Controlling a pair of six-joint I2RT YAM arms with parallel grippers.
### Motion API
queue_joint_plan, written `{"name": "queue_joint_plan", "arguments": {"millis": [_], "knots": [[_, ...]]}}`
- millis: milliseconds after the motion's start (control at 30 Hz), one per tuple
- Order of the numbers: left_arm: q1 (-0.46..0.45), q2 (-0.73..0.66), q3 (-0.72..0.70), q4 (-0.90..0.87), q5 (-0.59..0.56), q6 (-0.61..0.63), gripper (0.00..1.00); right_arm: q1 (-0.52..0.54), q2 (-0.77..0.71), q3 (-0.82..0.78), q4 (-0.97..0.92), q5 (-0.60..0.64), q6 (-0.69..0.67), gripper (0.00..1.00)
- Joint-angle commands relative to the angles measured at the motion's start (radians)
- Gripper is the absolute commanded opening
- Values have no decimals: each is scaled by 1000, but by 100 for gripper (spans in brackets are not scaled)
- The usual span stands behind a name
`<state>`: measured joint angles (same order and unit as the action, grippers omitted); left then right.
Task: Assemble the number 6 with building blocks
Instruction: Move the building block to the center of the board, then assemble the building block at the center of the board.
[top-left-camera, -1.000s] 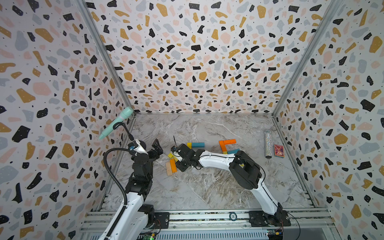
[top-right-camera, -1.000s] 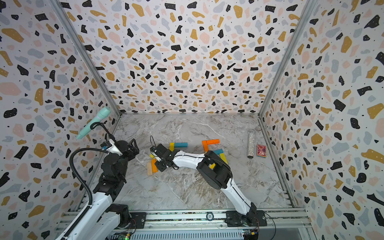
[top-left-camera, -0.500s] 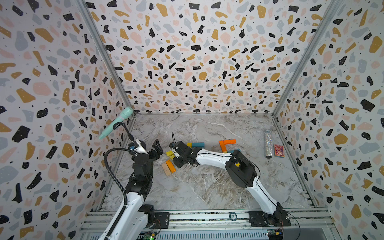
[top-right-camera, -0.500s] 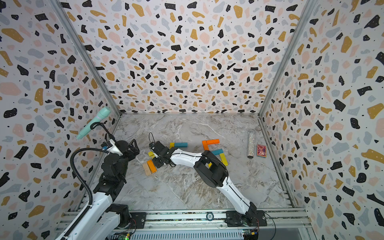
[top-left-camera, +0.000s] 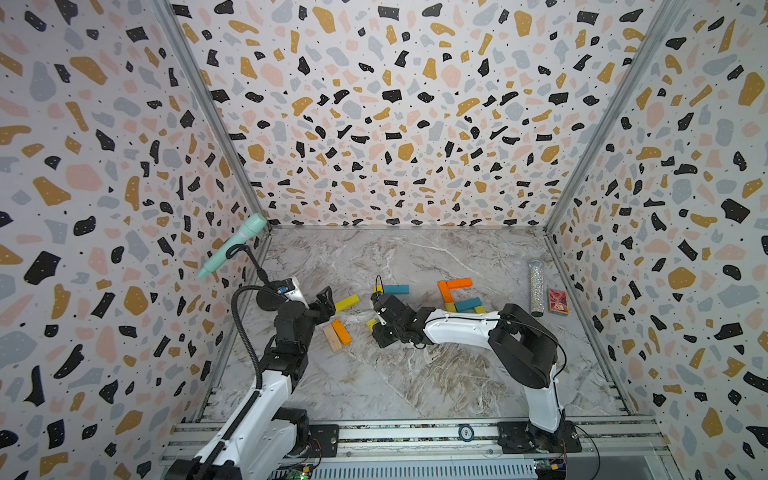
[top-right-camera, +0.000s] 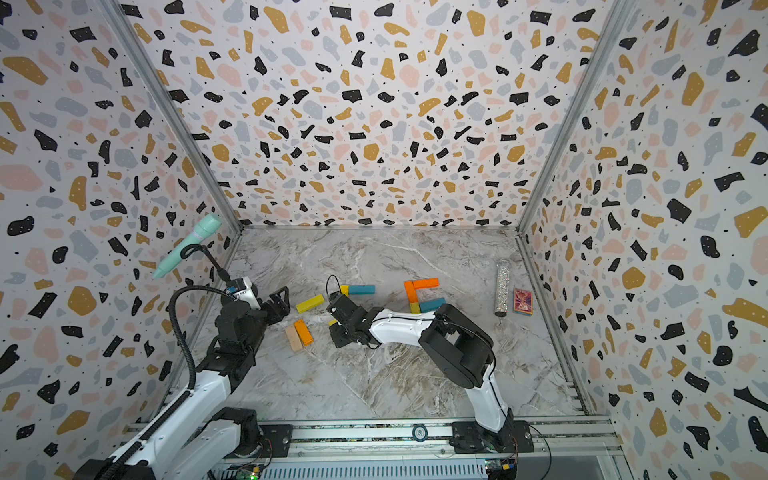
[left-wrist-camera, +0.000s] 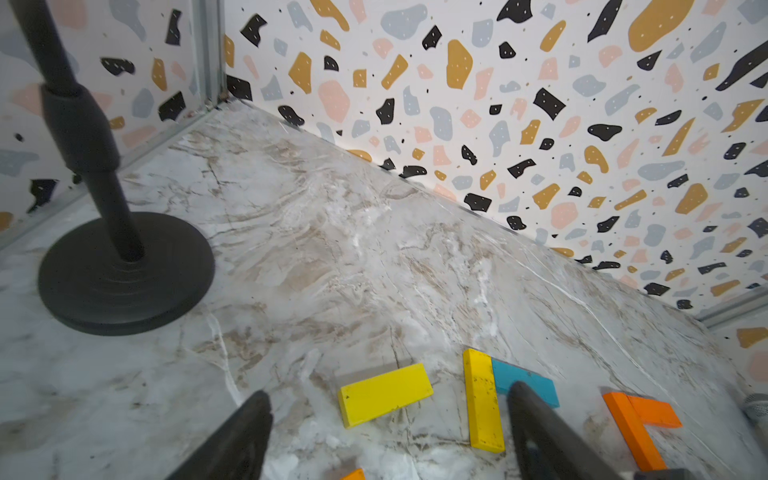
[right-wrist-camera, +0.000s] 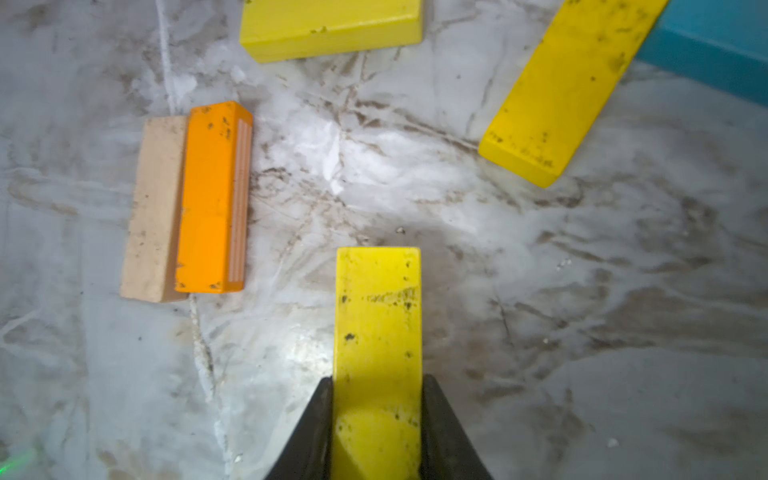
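My right gripper (right-wrist-camera: 377, 380) is shut on the end of a yellow block (right-wrist-camera: 377, 299), held just above the floor near the middle (top-left-camera: 371, 323). My left gripper (left-wrist-camera: 390, 395) is open and empty, with a loose yellow block (left-wrist-camera: 384, 395) lying beyond its tips (top-left-camera: 347, 303). An orange block (right-wrist-camera: 208, 199) and a bare wood block (right-wrist-camera: 156, 208) lie side by side between the arms. A yellow block (left-wrist-camera: 482, 399) abuts a blue block (left-wrist-camera: 528, 382). Further right, orange blocks (top-left-camera: 455, 284), a blue block (top-left-camera: 467, 304) and yellow ones form a partial figure.
A glittery tube (top-left-camera: 536, 286) and a small red box (top-left-camera: 557, 300) lie by the right wall. A mint microphone (top-left-camera: 232, 245) on a black stand (left-wrist-camera: 124, 274) occupies the back left corner beside my left arm. Patterned walls enclose three sides.
My right gripper has closed on the yellow block and drawn back to the right and nearer the front with it. My left arm has moved a little to the right.
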<state>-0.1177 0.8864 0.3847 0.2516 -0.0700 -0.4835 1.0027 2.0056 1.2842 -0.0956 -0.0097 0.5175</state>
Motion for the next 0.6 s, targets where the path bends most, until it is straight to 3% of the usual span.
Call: {"name": "queue_joint_plan", "arguments": {"millis": [0, 133, 333, 467, 567], "knots": [[7, 9, 20, 27, 115, 3, 60, -13, -9, -5, 39, -11, 38, 17], [7, 7, -13, -9, 138, 29, 39, -18, 12, 18, 33, -29, 35, 32], [-2, 52, -57, -32, 218, 17, 22, -28, -89, -57, 106, -79, 9, 47], [-54, 75, -87, -8, 213, -10, 18, -67, -244, -229, 248, -177, 0, 47], [-108, 93, -103, 39, 207, -45, 14, -104, -324, -333, 275, -231, -25, 39]]}}
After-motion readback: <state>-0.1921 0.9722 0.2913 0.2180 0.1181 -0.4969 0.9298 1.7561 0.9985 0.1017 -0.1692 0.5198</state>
